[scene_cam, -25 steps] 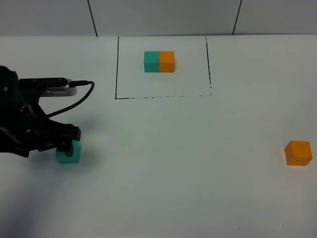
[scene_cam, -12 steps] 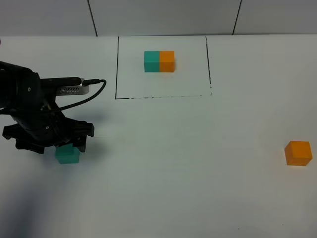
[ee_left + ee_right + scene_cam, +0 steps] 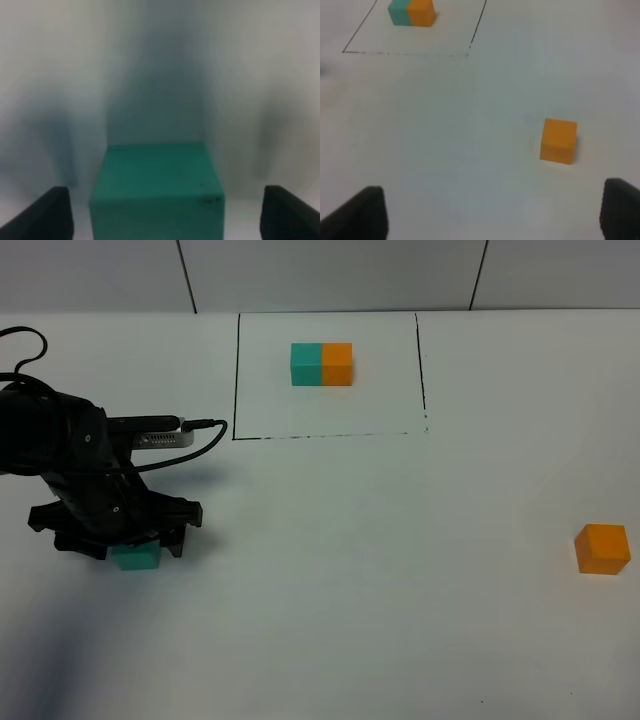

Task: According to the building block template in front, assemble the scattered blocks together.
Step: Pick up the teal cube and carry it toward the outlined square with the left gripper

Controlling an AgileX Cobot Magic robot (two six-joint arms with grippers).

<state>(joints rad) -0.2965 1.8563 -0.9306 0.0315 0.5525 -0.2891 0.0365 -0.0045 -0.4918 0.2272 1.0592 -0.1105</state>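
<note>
**pixelbrick:** ok, starting from the left, what's the left gripper [image 3: 135,540] doing?

**servo_dan:** It's down low over the loose teal cube [image 3: 135,558], near the left edge of the white tabletop [image 3: 400,560]. The jaws are spread, one on each side of the cube. In the left wrist view there's bare tabletop between each dark fingertip [image 3: 45,215] and the cube's sides, so nothing is pinched. The cube sits flat on the tabletop. A black cable [image 3: 205,430] loops off the arm's back.

**pixelbrick:** and the middle?

**servo_dan:** The building block template [image 3: 321,364] is at the far side, teal half on the left and orange half on the right, joined as one bar. It's inside the thin black outline [image 3: 235,380], closer to the outline's far edge, and well apart from both loose cubes.

**pixelbrick:** right side?

**servo_dan:** The loose orange cube [image 3: 602,548] sits alone near the right edge, roughly level with the teal one. The right gripper [image 3: 490,212] doesn't show in the high view. In its own wrist view the fingers are wide apart and hold nothing, and the orange cube is out ahead, clear of both.
</note>
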